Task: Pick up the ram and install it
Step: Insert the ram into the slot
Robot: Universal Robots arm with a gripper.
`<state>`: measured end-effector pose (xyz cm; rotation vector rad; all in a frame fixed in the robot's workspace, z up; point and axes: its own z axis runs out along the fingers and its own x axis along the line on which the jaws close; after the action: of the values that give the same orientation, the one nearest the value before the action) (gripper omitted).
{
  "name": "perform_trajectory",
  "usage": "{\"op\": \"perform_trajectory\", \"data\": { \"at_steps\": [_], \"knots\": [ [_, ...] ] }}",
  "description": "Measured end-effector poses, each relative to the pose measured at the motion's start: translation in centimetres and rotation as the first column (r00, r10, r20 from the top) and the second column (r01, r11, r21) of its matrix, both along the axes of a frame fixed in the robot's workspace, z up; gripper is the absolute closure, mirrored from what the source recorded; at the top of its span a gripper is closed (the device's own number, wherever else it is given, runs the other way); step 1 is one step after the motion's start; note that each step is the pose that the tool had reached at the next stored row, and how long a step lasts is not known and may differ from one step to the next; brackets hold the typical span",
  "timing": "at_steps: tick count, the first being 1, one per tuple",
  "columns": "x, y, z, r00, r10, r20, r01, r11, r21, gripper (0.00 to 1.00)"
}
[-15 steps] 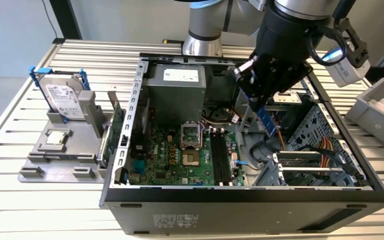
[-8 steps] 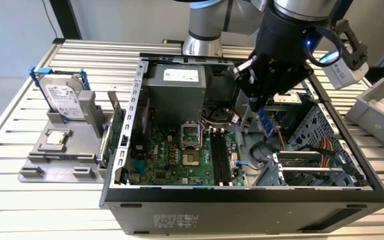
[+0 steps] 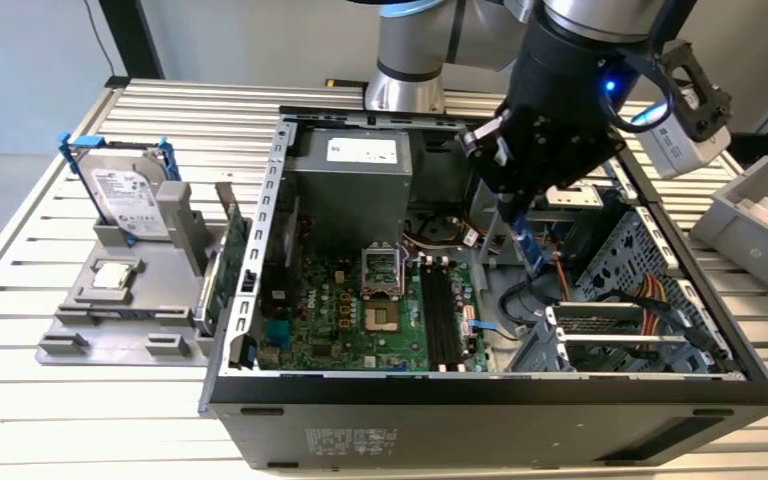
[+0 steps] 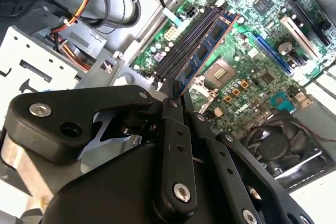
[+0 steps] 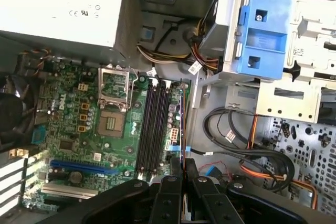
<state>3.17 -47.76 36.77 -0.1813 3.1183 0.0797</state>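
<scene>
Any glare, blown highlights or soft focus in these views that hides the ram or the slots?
Exterior view: even light, ram readable. Second wrist view: the hand is close and soft, corner blown white. First wrist view: power supply washed out, slots clear.

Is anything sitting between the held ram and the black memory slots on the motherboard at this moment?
Nothing visible does. The gripper holds the ram above the open case, and the black memory slots lie bare below it. Cables run off to the side by the drive cage, apart from the slots.
</scene>
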Motion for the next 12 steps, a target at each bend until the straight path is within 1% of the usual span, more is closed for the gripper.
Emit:
{"op": "perform_trajectory", "data": {
  "at_steps": [7, 12],
  "knots": [
    [0.00, 0.74, -0.09, 0.9999, -0.015, 0.0001, 0.015, 0.9999, 0.0001, 1.00],
    [0.00, 0.90, -0.13, 0.9997, -0.025, 0.0001, 0.025, 0.9997, 0.0001, 1.00]
  ]
}}
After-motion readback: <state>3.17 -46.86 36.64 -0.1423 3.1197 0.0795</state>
